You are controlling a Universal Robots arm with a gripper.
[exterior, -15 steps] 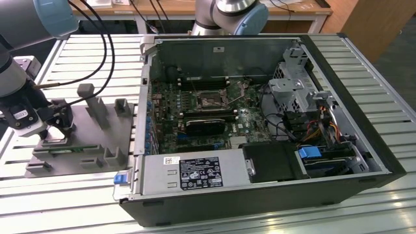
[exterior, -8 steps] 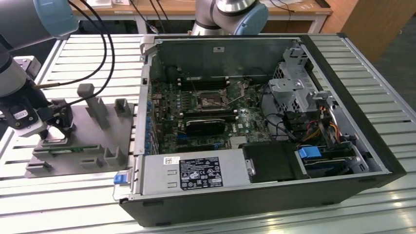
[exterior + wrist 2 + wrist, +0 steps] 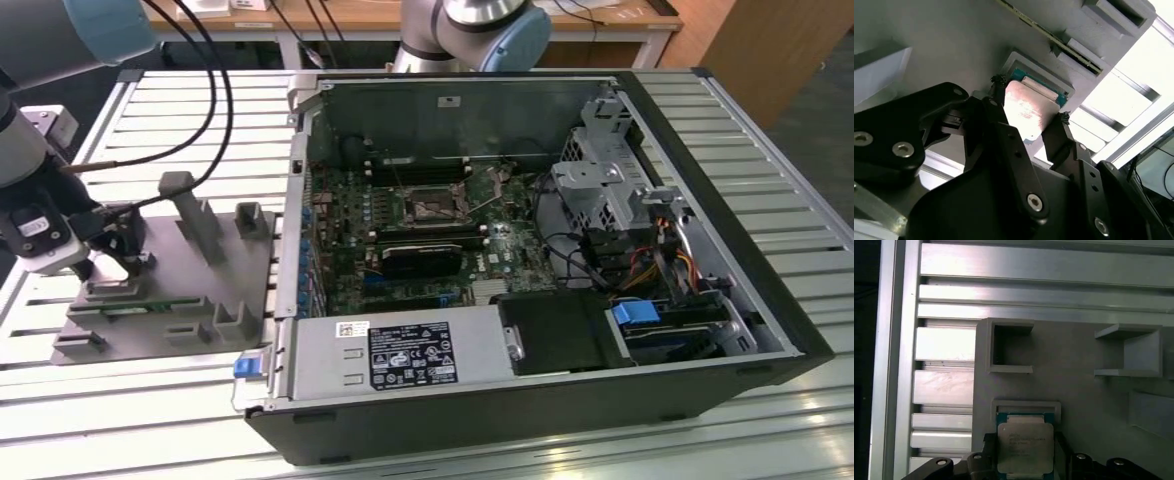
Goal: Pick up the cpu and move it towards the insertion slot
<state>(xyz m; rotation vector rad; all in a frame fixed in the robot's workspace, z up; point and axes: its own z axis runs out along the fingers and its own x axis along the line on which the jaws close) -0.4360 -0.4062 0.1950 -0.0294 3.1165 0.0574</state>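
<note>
At the exterior view's left, the gripper (image 3: 112,264) hangs low over the grey plastic tray (image 3: 167,282), which lies on the slatted bench (image 3: 187,110). In the second wrist view its 2 fingertips (image 3: 1063,119) bear on opposite edges of the cpu (image 3: 1026,107), so it looks closed on the chip. The chip sits in or just above its shallow pocket (image 3: 1026,405); I cannot tell whether it is clear of the rim.

To do this step well, I judge the lift should be straight up and level, so the teal-edged board neither catches the pocket wall nor tilts in the grip. Well apart, toward the exterior view's right, the insertion slot (image 3: 434,205) lies inside the open computer case (image 3: 787,300). The carry wants enough height to pass the tray's upright posts (image 3: 194,215) and the case wall — and an unhurried pace.
</note>
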